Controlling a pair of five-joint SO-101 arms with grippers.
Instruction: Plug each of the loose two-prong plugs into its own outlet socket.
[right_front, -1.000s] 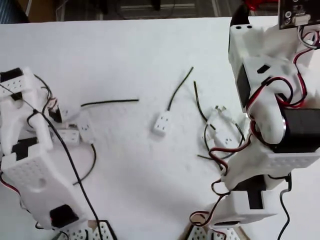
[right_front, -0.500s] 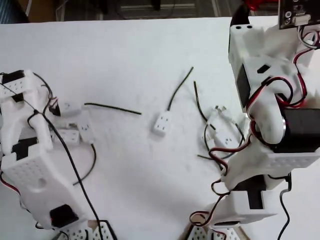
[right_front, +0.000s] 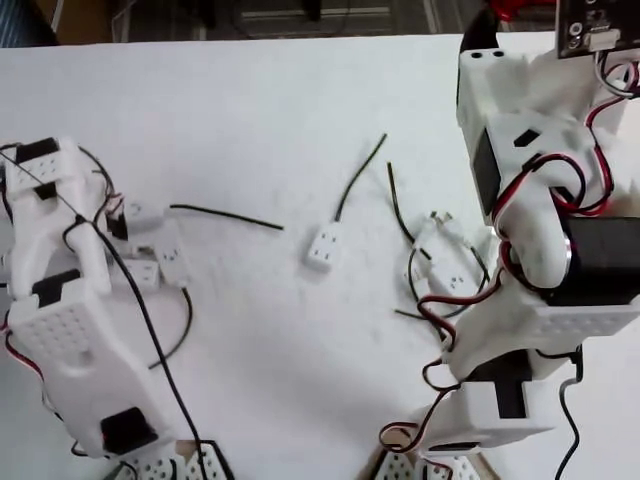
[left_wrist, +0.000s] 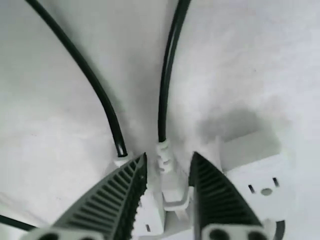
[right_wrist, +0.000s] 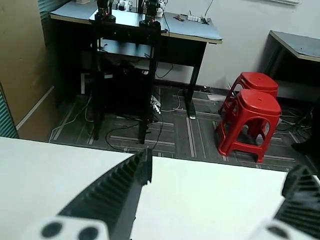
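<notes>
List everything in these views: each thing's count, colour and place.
outlet sockets: at least four, white; one mid-table, one beside the right arm, at least two by the left gripper.
plug: one clearly seen, white, on a black cord, at the left gripper.
cords: several, black, loose on the table.
table: one, white.
stools: two, red, on the floor beyond the table.
desk: one, dark frame, grey-blue top, to the left of the stools.
left arm: one, white, low over the left socket cluster.
left gripper: one, black, around the plug.
right arm: one, white, raised.
right gripper: one, black, open, pointing over the table's far edge.
</notes>
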